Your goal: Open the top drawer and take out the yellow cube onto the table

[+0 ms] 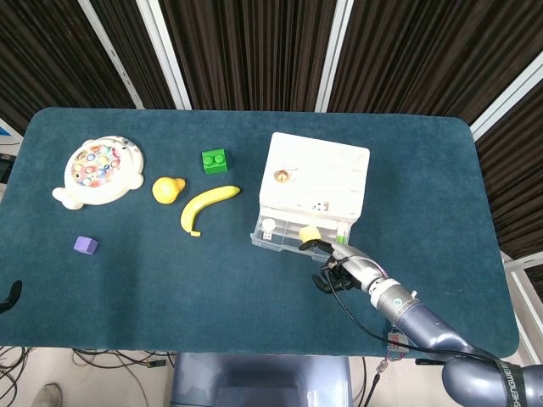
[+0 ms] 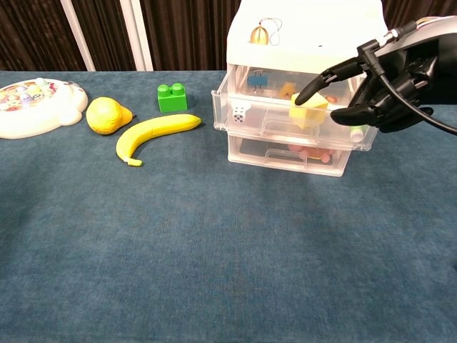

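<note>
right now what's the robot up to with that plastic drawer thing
The right hand is at the front of the drawer unit's top drawer, which is pulled partly open, one finger extended over it. The yellow cube sits inside that drawer, not on the table yet. A banana and green block lie untouched to the left. The left hand is mostly out of view.
</note>
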Available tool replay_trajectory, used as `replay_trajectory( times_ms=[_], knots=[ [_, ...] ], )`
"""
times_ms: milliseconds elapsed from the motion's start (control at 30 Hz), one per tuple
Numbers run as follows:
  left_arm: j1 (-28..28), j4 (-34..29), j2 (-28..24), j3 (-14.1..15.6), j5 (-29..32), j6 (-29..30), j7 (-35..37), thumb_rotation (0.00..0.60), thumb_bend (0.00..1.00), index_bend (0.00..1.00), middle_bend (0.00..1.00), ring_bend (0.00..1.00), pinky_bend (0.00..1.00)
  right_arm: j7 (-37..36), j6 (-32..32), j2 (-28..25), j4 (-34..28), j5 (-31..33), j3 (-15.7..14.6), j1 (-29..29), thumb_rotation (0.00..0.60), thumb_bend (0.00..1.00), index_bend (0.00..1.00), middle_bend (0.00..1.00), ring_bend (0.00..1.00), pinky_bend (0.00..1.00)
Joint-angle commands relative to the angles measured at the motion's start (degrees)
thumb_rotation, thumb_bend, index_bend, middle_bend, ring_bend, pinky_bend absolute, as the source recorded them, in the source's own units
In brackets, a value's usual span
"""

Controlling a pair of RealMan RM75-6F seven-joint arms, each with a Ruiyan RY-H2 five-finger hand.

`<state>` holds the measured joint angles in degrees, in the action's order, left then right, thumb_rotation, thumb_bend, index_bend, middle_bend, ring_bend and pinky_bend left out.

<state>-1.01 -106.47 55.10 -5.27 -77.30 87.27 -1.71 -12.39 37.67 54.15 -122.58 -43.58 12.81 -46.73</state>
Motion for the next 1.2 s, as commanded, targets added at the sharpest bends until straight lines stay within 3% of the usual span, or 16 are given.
replay_trajectory(
  times_ms=[33,1200],
  knots=[
    [0.01,-0.02,0.01,0.00,0.00,0.04,-0.05,0.600,0.34,0.07,0.00,0.00,0.00,-0.64,-0.66,-0.37,-0.01,-0.89,0.01,0.46,0.600,0.54,0.24,0.94,1.00,1.00],
    [0.09,-0.07,-0.10,-0.04,0.16,0.10,0.08,0.600,0.34,0.07,0.00,0.00,0.00,-0.50,-2.84,-1.36,0.35,-1.78,-0.91,-1.01,0.600,0.54,0.25,0.94,1.00,1.00]
  ],
)
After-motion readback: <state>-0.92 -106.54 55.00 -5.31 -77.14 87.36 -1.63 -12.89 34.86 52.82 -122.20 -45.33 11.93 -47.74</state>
